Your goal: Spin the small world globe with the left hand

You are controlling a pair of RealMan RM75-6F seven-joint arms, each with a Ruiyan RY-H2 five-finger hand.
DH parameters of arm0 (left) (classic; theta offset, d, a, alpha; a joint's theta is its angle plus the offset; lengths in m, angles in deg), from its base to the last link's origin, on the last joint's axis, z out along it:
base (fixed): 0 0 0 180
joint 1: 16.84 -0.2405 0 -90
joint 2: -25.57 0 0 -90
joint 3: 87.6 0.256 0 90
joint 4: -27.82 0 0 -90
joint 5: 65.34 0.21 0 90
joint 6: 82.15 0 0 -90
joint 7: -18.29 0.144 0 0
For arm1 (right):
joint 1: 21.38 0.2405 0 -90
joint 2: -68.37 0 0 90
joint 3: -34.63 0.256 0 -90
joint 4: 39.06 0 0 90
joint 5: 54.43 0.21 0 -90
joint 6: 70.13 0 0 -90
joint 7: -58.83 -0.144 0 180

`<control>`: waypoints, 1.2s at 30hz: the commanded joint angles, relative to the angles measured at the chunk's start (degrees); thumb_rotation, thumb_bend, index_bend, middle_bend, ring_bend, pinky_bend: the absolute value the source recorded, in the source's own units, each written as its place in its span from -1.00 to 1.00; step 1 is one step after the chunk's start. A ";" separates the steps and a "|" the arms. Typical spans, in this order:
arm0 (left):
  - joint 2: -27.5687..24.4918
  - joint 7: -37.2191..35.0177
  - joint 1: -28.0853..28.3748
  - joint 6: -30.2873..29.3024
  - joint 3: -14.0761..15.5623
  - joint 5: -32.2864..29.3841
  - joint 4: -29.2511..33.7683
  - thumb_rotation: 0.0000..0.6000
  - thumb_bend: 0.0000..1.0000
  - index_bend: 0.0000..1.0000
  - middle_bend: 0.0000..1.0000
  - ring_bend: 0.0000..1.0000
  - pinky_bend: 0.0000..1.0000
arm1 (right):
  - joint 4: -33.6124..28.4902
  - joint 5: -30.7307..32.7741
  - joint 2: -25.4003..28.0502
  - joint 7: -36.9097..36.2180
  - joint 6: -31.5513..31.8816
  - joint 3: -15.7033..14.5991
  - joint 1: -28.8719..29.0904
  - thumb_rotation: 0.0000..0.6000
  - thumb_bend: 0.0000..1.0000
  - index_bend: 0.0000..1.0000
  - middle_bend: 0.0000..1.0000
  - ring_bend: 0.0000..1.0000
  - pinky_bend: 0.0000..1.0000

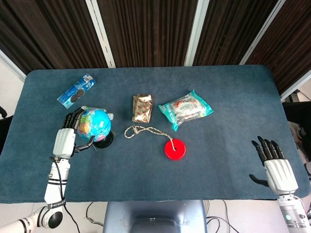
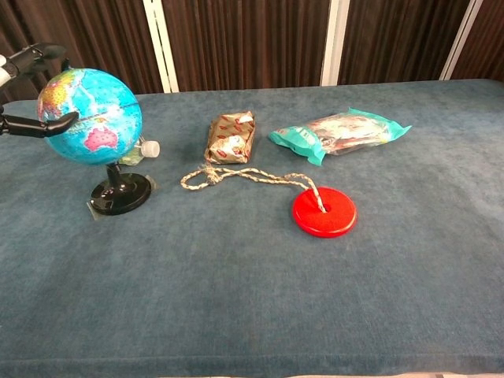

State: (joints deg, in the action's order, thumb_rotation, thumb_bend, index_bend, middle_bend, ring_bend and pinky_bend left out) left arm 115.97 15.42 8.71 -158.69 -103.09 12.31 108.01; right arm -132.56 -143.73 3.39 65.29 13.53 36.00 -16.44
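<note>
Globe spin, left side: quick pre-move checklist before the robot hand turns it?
1. Left robot hand at the globe: ok. Its fingers wrap the far-left side and the thumb lies across the near side.
2. Firm contact with the ball: cannot tell. The chest view shows the thumb against the surface, but pressure does not show.
3. Globe upright on its black base: ok.
4. Room to spin: ok. The rope with the red disc and the gold packet lie apart to the right; a small item with a white cap sits just behind the stand.
5. Right robot hand out of the way: ok, open near the table's right edge.
</note>
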 commanded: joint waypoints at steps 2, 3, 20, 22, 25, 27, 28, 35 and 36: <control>-0.02 0.01 -0.15 -0.41 0.06 -0.25 0.07 0.76 -0.38 -1.00 -1.00 -1.00 -0.94 | 0.03 -0.02 0.01 -0.05 0.18 0.02 -0.07 1.00 -0.70 -1.00 -1.00 -1.00 -1.00; -0.06 0.03 -0.24 -0.53 0.11 -0.32 0.13 0.75 -0.38 -1.00 -1.00 -1.00 -0.94 | 0.02 -0.04 0.02 -0.07 0.24 0.03 -0.09 1.00 -0.70 -1.00 -1.00 -1.00 -1.00; -1.12 0.23 -1.18 -0.55 0.32 -2.52 -0.75 0.78 -0.38 -1.00 -1.00 -1.00 -0.93 | -0.05 -0.20 -0.04 0.07 0.36 -0.06 -0.13 1.00 -0.70 -1.00 -1.00 -1.00 -1.00; -1.11 0.01 -1.24 -0.41 0.30 -2.83 -1.03 0.77 -0.38 -1.00 -1.00 -1.00 -0.93 | -0.06 -0.16 -0.07 0.13 0.28 -0.07 -0.11 1.00 -0.70 -1.00 -1.00 -1.00 -1.00; -1.14 -0.24 -1.29 -0.22 0.28 -3.19 -1.41 0.77 -0.38 -1.00 -1.00 -1.00 -0.93 | -0.06 -0.15 -0.12 0.23 0.19 -0.08 -0.06 1.00 -0.70 -1.00 -1.00 -1.00 -1.00; -1.13 -0.30 -1.27 -0.12 0.20 -3.42 -1.66 0.76 -0.38 -1.00 -1.00 -1.00 -0.93 | -0.06 -0.15 -0.13 0.29 0.20 -0.08 -0.06 1.00 -0.70 -1.00 -1.00 -1.00 -1.00; -1.15 -0.30 -1.24 -0.02 0.13 -3.61 -1.80 0.77 -0.37 -1.00 -1.00 -1.00 -0.93 | -0.06 -0.15 -0.14 0.32 0.23 -0.09 -0.09 1.00 -0.70 -1.00 -1.00 -1.00 -1.00; -0.99 -0.78 -0.98 1.27 -0.34 -5.17 -3.22 0.77 -0.38 -1.00 -1.00 -1.00 -0.93 | -0.07 -0.15 -0.24 0.52 0.27 -0.10 -0.11 1.00 -0.70 -1.00 -1.00 -1.00 -1.00; -0.96 -0.89 -0.88 1.62 -0.49 -5.57 -3.49 0.79 -0.38 -1.00 -1.00 -1.00 -0.93 | -0.08 -0.15 -0.24 0.55 0.29 -0.10 -0.11 1.00 -0.70 -1.00 -1.00 -1.00 -1.00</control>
State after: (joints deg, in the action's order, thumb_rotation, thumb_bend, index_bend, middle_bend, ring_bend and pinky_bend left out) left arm 114.97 14.64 7.74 -157.26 -103.46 6.95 104.70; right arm -132.64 -143.89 3.15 65.83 13.83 35.90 -16.55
